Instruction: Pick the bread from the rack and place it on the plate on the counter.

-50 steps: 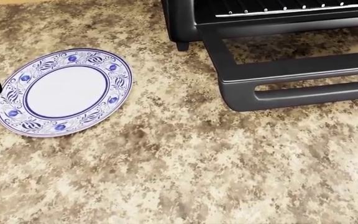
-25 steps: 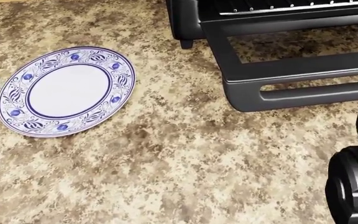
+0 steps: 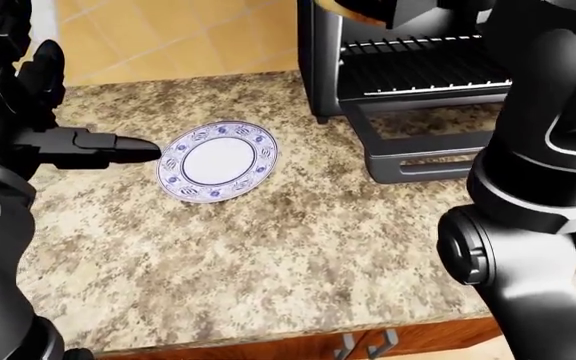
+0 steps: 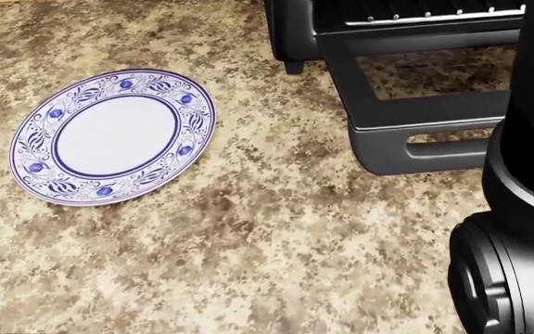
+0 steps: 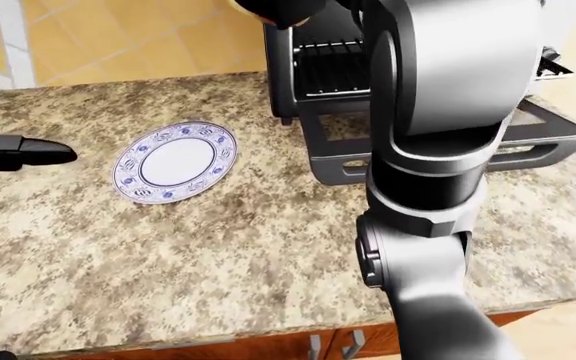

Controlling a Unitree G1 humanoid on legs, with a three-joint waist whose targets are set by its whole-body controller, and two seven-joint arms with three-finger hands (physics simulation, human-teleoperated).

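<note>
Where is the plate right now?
The plate lies flat on the granite counter, on the left of the head view, to the left of the black toaster oven and its lowered door. Nothing is on it.

Glossy black, rounded arm segments joined by cylindrical joints are seen; the left hand (image 3: 88, 146) is formed of blocky black fingers.

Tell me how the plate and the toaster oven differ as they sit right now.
The plate is white with a blue patterned rim; the toaster oven is plain black. The plate lies flat and low; the toaster oven stands tall, its door dropped open. The plate holds nothing; the toaster oven holds a wire rack. Both sit on the speckled counter, apart from each other.
</note>
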